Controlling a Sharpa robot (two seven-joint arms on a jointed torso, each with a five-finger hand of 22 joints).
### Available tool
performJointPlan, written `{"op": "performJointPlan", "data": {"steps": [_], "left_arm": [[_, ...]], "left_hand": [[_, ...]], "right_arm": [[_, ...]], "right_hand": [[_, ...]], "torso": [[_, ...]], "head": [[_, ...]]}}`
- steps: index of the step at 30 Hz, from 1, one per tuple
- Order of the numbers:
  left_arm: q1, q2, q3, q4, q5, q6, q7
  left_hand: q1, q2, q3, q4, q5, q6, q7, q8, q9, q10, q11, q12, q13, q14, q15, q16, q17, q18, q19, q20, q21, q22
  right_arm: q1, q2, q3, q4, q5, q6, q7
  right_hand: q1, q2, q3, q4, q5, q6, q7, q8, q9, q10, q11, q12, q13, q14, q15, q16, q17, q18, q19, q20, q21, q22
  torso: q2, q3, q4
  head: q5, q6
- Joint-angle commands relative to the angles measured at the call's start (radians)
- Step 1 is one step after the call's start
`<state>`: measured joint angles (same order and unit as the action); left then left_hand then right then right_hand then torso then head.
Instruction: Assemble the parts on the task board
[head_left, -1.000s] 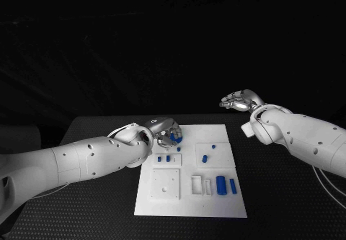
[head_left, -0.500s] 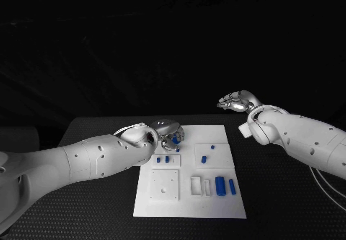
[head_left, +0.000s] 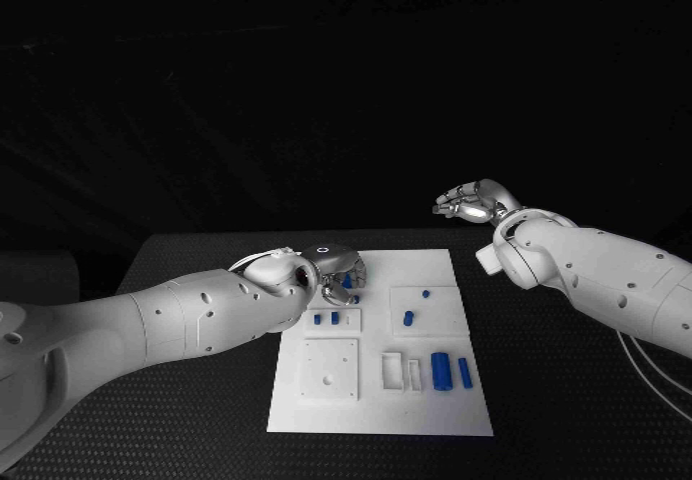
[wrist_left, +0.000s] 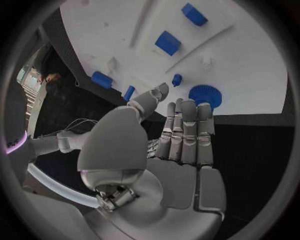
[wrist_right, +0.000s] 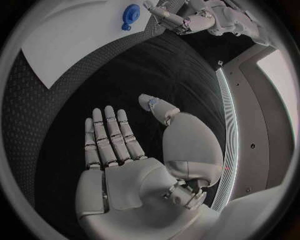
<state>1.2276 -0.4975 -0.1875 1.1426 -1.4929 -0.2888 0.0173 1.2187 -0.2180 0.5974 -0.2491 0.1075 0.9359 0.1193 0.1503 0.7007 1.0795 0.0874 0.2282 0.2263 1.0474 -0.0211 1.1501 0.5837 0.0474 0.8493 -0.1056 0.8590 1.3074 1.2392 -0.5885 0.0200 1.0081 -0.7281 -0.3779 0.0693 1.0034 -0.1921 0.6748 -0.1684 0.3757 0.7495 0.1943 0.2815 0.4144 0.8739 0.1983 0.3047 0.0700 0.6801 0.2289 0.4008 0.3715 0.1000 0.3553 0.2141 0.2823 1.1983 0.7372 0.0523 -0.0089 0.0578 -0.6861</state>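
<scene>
Blue gear (wrist_left: 205, 95) just beyond left hand (wrist_left: 164, 150) fingertips (wrist_left: 205, 111)

White board, blue parts, silver hands on a black table

The board (head_left: 382, 400) is plain white, and its raised square plates are the same white. The parts on it are solid blue: a thick cylinder (head_left: 441, 366) and a thinner one (head_left: 464, 373) side by side, a pair of small pegs (head_left: 326, 319), and a toothed blue gear (wrist_left: 204, 95) with a ridged rim. The table (head_left: 173, 440) is black with a fine dotted weave. Both arms are glossy white. The left hand (wrist_left: 165, 150) is matt silver-grey with darker seams between its segments; the right hand (wrist_right: 134, 165) is the same silver, with a small blue-tinted patch at its thumb tip.
</scene>
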Motion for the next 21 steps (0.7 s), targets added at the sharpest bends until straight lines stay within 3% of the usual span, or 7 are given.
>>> {"op": "performJointPlan", "data": {"steps": [1,8,18,21], "left_arm": [[-0.005,0.010,-0.001,-0.011,-0.013,0.031,0.001],[-0.016,0.022,-0.002,-0.026,-0.013,0.019,0.007],[-0.017,0.031,-0.001,-0.047,-0.013,0.025,0.006],[-0.022,0.035,-0.001,-0.055,-0.013,0.028,0.008]], "left_hand": [[0.003,0.007,-0.001,0.006,0.004,0.007,0.004,0.006,-0.002,0.006,0.003,-0.008,-0.002,0.005,0.000,0.008,0.002,0.022,0.005,-0.015,0.007,0.003],[0.004,0.013,-0.003,0.006,0.008,0.009,0.007,0.008,-0.008,0.016,0.003,-0.017,-0.001,0.009,0.000,0.028,0.007,0.027,0.012,-0.015,0.015,0.012],[0.004,0.019,-0.002,0.008,0.009,0.010,0.008,0.009,-0.012,0.023,0.002,-0.021,-0.001,0.013,-0.001,0.041,0.010,0.030,0.017,-0.016,0.019,0.015],[0.002,0.031,0.001,0.013,0.011,0.011,0.011,0.010,-0.015,0.028,0.002,-0.024,0.000,0.015,-0.001,0.047,0.011,0.031,0.021,-0.016,0.020,0.016]], "right_arm": [[0.000,0.002,0.000,0.001,-0.007,0.011,0.008],[0.000,0.004,0.000,0.001,-0.007,0.012,0.008],[0.000,0.007,0.000,0.000,-0.007,0.013,0.008],[0.000,0.008,0.000,-0.001,-0.007,0.013,0.008]], "right_hand": [[0.002,0.003,-0.001,0.002,0.004,-0.005,0.034,0.004,-0.001,0.009,0.001,-0.004,-0.001,-0.005,0.001,0.007,-0.001,-0.014,-0.009,-0.001,-0.003,0.002],[0.001,0.003,-0.001,0.002,0.005,-0.005,0.034,0.004,-0.001,0.009,0.001,-0.004,-0.001,-0.005,0.001,0.007,-0.002,-0.014,-0.009,-0.001,-0.004,0.003],[0.001,0.004,-0.001,0.002,0.005,-0.005,0.034,0.004,-0.001,0.009,0.001,-0.005,-0.001,-0.005,0.001,0.008,-0.002,-0.015,-0.009,-0.001,-0.004,0.003],[0.001,0.004,-0.001,0.002,0.005,-0.005,0.034,0.004,-0.001,0.009,0.001,-0.005,-0.001,-0.005,0.001,0.008,-0.002,-0.015,-0.009,-0.001,-0.004,0.003]], "torso": [[0.000,-0.0002,-0.0005],[0.001,-0.0001,-0.0015],[-0.001,0.0003,0.0005],[-0.001,0.0004,0.0001]], "head": [[-0.001,-0.001],[-0.001,-0.001],[-0.003,-0.002],[-0.003,-0.002]]}}
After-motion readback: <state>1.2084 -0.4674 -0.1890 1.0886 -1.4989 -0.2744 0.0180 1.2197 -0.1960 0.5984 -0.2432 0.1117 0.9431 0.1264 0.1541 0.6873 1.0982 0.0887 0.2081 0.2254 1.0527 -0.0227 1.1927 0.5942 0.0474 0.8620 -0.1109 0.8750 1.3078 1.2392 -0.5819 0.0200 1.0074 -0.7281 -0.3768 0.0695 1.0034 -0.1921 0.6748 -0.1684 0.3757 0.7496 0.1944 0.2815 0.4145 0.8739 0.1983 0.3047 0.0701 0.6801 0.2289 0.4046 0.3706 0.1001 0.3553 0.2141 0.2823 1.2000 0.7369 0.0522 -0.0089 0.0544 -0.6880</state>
